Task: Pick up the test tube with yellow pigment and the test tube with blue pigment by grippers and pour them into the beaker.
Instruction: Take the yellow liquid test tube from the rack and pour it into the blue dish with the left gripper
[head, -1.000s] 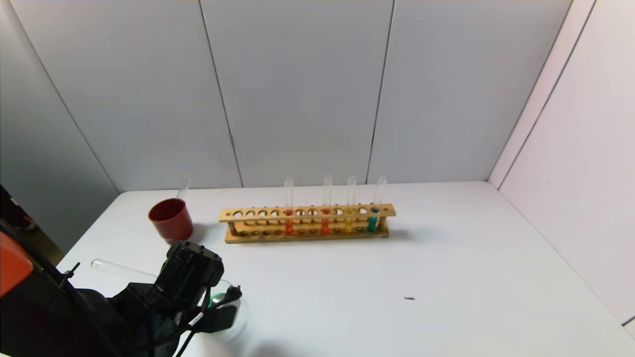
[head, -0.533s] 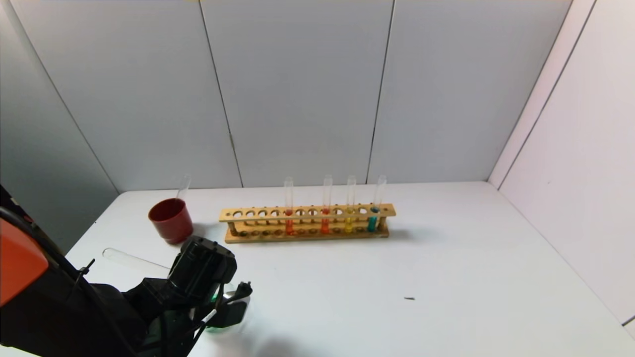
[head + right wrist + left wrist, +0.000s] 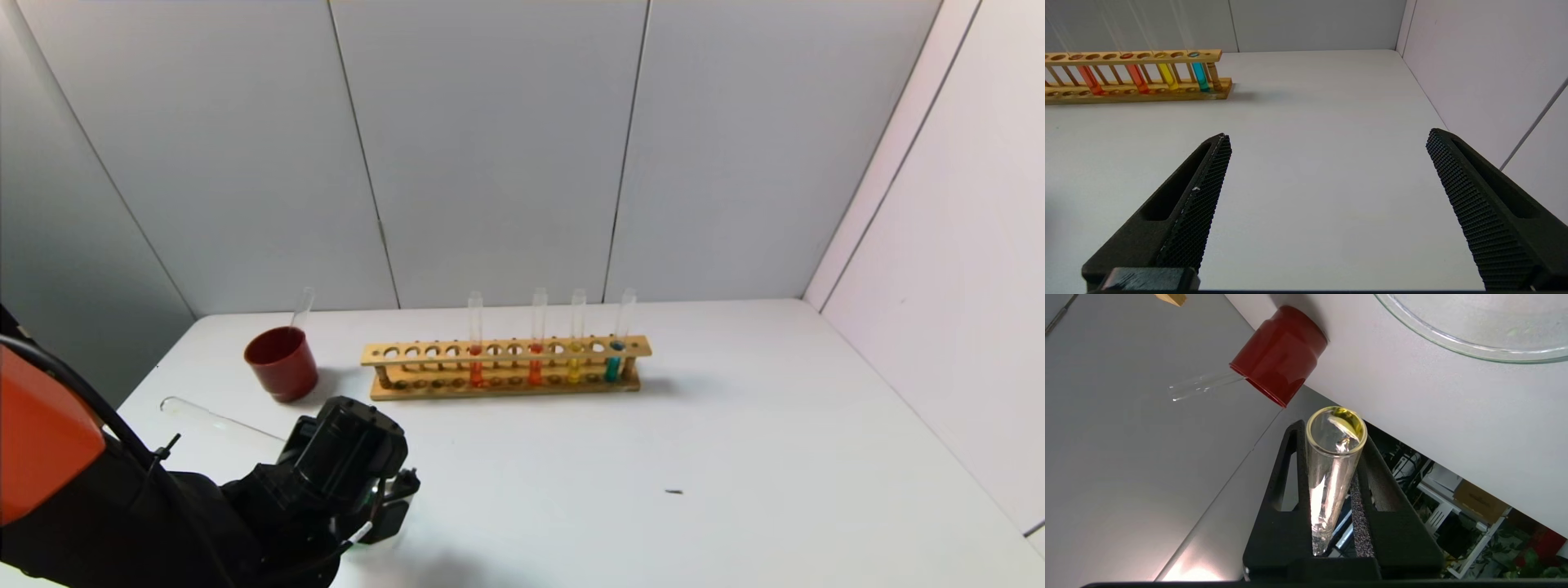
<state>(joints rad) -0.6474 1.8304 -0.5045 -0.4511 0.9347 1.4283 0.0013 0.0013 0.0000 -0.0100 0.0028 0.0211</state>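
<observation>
Your left pincer pinches a clear glass test tube with a yellow trace at its rim, near the dark-red plastic cup on the white surface. The wide clear glass beaker lies close by. The yellow-liquid tube and teal-blue tube stand in the wooden rack, right of the cup. Your right pincer hangs spread wide, empty.

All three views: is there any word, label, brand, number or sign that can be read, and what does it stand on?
None can be read.
Wooden test tube rack: bare wood, no marking.
Red cup: plain.
Test tube shut in the left claw: clear glass with a yellow trace at its mouth, no print.
Beaker: no scale marks visible.
Right claw, open: only dotted pad texture.
</observation>
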